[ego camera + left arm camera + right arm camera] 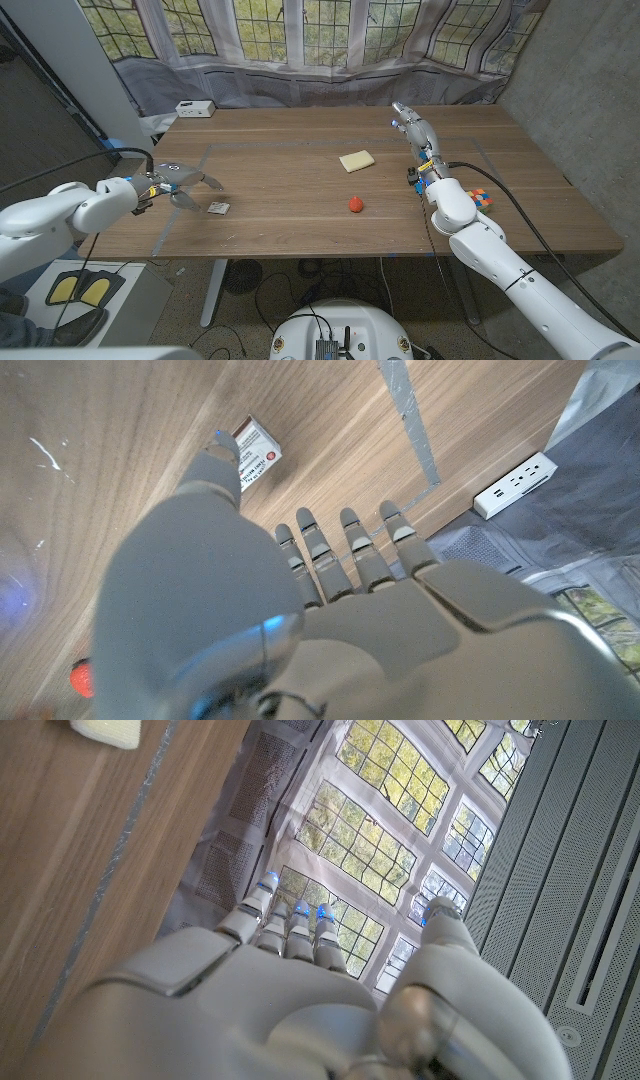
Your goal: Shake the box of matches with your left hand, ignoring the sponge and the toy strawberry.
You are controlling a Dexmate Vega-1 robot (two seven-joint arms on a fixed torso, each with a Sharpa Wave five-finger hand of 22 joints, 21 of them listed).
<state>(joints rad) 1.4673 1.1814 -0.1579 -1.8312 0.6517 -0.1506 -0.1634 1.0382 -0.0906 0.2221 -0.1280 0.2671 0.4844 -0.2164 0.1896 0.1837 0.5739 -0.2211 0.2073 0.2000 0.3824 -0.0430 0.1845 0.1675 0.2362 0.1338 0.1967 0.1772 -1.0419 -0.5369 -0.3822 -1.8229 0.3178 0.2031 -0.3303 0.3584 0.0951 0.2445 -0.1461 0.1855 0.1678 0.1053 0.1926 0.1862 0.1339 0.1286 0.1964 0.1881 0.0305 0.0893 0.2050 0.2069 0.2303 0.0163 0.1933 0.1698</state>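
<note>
Hovering my left hand [178, 184] just beside matchbox [218, 208], fingers spread, holding nothing; box lies on bench [280, 190], seemingly untouched. My right hand [418, 135] extended, fingers straight, empty.

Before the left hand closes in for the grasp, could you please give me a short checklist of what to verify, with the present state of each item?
1. Box of matches in view and free on the table: ok.
2. Left hand empty, fingers spread: ok.
3. Left hand lined up with the box: ok; it is right beside the box, thumb tip near it in the left wrist view. Contact: cannot tell.
4. Sponge and toy strawberry away from the box: ok, both lie well to the right of it.
5. Right hand out of the way: ok, raised on the far right side, holding nothing.
</note>
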